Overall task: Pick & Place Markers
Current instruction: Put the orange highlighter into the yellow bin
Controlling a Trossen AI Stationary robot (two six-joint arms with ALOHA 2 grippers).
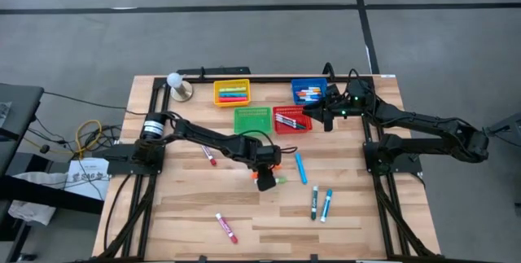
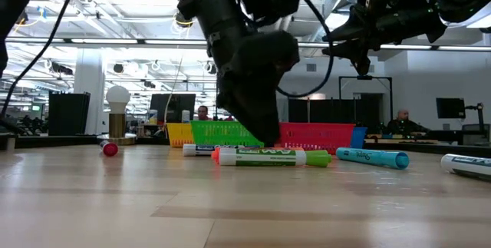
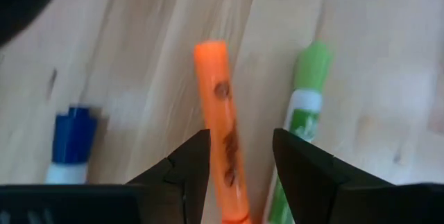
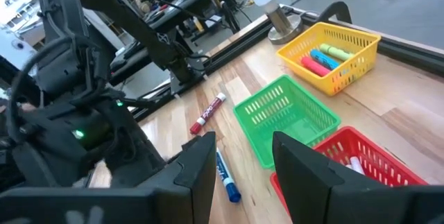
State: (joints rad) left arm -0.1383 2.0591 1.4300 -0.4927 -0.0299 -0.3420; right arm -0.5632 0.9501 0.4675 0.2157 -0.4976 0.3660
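Left hand [image 3: 239, 158], fingers apart astride the orange marker [image 3: 220, 134] on the tabletop [image 1: 187, 214] (green marker [image 3: 302, 113] just beside), looks poised to pinch it.

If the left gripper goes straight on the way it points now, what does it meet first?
Most likely the thin orange felt-tip marker lying between the open jaws of the left gripper, then the wooden table under it.

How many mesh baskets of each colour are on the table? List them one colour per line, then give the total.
Yellow basket: 1
Blue basket: 1
Green basket: 1
Red basket: 1
Total: 4
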